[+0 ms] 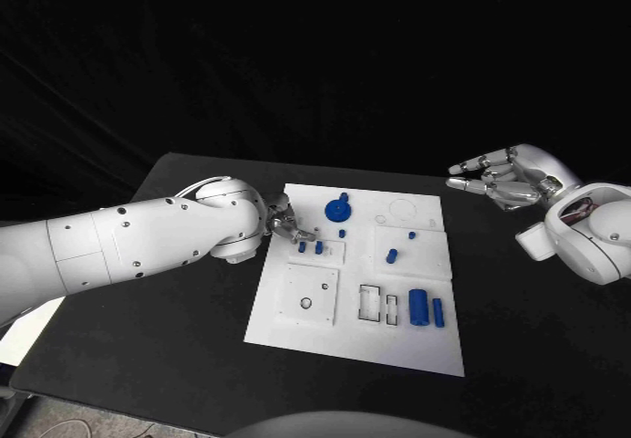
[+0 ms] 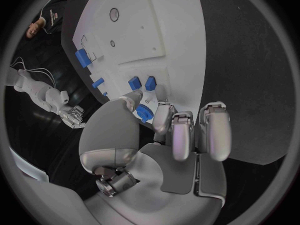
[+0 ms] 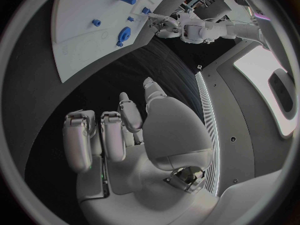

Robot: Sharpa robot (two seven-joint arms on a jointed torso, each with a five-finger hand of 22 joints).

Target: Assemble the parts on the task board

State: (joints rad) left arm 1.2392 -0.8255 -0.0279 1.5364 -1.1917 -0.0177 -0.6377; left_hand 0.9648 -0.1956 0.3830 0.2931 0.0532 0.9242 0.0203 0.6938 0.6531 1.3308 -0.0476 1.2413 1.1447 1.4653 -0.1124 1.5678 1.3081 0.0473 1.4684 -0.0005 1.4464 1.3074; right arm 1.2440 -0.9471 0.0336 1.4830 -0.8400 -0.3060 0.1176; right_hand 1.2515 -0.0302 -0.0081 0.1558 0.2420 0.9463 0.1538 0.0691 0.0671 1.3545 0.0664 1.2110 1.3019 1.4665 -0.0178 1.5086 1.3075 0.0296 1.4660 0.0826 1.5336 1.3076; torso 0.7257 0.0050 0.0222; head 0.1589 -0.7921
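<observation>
The left arm is hiding most of the left hand at the task board's left edge. Its fingers are not pinching the small blue part beneath them.

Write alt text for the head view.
The left hand reaches over the left edge of a white task board near small blue parts. The right hand hovers off the board with nothing in it. A blue gear sits near the board's far end.

White arms, silver hand
</observation>
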